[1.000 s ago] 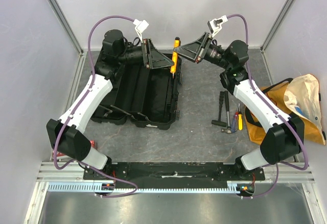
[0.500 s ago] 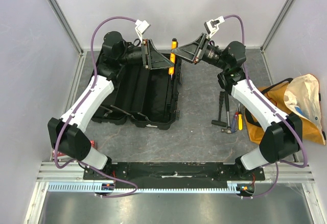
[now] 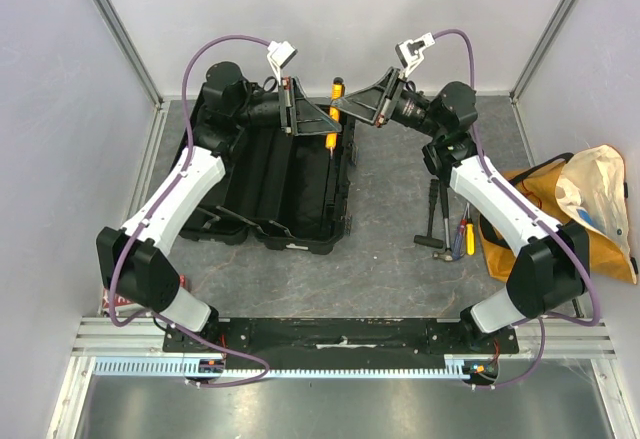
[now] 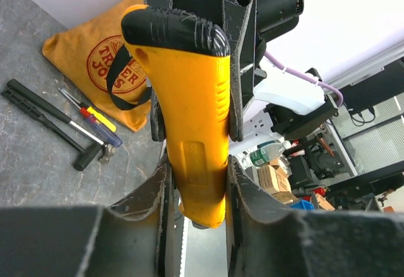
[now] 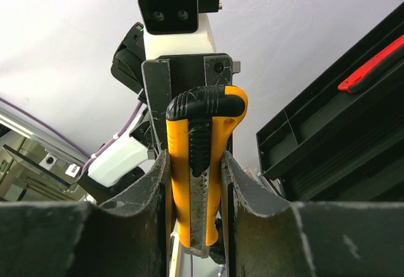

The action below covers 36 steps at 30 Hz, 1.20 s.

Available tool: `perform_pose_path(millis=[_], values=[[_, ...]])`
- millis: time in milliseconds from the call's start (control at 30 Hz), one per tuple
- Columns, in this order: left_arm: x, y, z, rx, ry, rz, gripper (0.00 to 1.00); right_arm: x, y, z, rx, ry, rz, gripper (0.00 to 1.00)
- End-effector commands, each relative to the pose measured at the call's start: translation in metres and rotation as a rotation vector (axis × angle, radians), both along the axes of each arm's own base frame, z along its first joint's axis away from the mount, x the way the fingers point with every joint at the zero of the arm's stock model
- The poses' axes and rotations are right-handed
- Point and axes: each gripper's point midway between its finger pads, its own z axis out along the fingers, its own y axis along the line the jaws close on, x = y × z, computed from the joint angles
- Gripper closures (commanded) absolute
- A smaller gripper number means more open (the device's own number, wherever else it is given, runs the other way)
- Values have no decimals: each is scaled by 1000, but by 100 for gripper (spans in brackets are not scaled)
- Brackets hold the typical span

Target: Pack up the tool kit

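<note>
Right, it's a hand-to-hand pass in mid-air, just above the far right corner of the open toolbox (image 3: 300,174). The yellow utility knife (image 3: 334,111) stands roughly upright between the two arms. The left hand (image 3: 326,125) is clenched on its lower body, and the right hand (image 3: 342,109) is grasping it higher up, near the black end cap. Both wrist views agree: the knife (image 4: 189,119) is pinched on both flanks, with no gap at the pads.

By my reading, the step now is the release. The right hand should open wide first, then back straight off, away from the toolbox and along the line of its own fingers, so a pad doesn't drag the knife askew. The left should keep its squeeze firm throughout, then swing over the toolbox and lower the knife in flat.

A black hammer (image 3: 437,221) and the screwdrivers (image 3: 465,237) wait on the desk (image 3: 390,259), well right of the toolbox. The bag (image 3: 560,199) lies further right again.

What's hard to see: the knife's blade end sticks out below the left fingers, but whether the blade is retracted I can't tell. From above, the two hands cover only small parts of its body. The toolbox interior reads as dark ridges; possibly a red-handled tool (image 5: 372,62) lies inside, cut off at the frame edge.
</note>
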Motion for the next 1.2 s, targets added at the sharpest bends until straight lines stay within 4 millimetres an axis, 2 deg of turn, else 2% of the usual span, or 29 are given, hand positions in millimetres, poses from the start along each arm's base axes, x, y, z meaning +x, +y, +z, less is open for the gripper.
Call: perform_pose_path(millis=[0,33,100,167,267,333,467,633,767,933,1167], values=[[-2,0,2,3,-71,-22,98,10,0,-14,-26,54,-38,70],[1,1,-3,25,-53,0,98,13,0,-21,-47,71,-59,62],[11,8,-12,86,-42,68,98,24,-4,-37,-91,114,-118,35],[27,21,-27,188,-39,177,98,34,-10,-50,-118,152,-175,18],[54,56,-48,364,-27,374,98,48,-22,-67,-169,212,-271,4],[68,85,-62,473,-23,481,98,58,-33,-80,-221,256,-348,2],[95,151,-91,753,-33,711,98,68,-49,-92,-301,257,-451,2],[103,202,-123,1044,-35,830,98,74,-50,-116,-390,312,-434,2],[103,229,-131,1159,-42,878,96,78,-48,-132,-406,364,-405,2],[106,251,-137,1221,-55,892,97,84,-47,-146,-420,411,-383,4],[114,261,-146,1291,-96,849,98,90,-48,-155,-438,443,-371,5]])
